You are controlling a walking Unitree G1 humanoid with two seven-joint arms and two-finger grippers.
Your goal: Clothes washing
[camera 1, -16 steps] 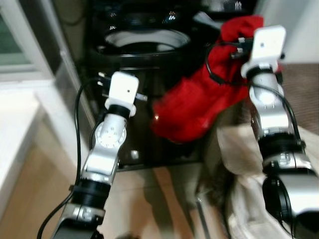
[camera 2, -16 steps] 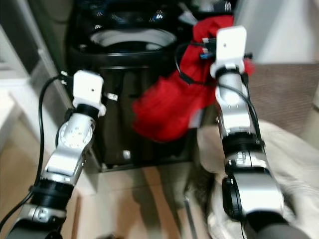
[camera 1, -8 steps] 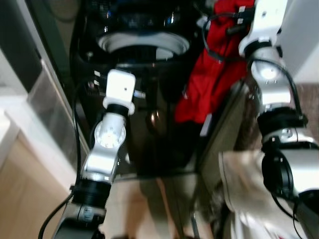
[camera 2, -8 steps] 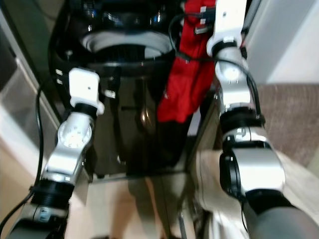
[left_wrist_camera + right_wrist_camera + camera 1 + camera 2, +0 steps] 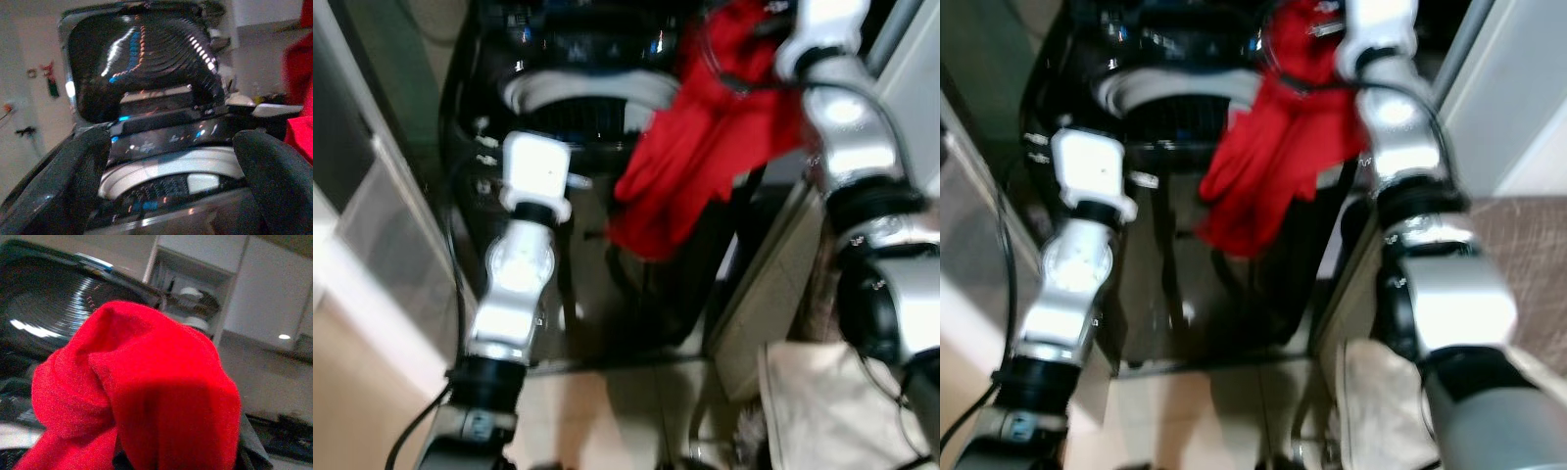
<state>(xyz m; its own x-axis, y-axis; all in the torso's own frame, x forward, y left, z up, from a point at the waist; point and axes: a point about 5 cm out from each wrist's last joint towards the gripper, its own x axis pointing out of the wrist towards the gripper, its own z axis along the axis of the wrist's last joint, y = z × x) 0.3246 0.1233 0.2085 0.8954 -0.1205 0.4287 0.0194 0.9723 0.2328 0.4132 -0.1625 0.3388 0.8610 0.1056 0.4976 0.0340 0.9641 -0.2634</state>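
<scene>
The right tool (image 5: 773,24) grips the red cloth (image 5: 705,147), hanging beside the washer's opening (image 5: 592,93); the left tool (image 5: 166,161) gapes empty.

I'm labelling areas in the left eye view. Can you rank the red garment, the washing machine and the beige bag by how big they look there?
1. washing machine, largest.
2. red garment, hanging from the right claw.
3. beige bag, smallest; the frame edge cuts it off, so its full size is unsure.

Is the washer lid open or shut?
Open. The lid stands raised behind the washer, whose round drum opening shows, while the right gripper holds the red cloth beside it.
</scene>
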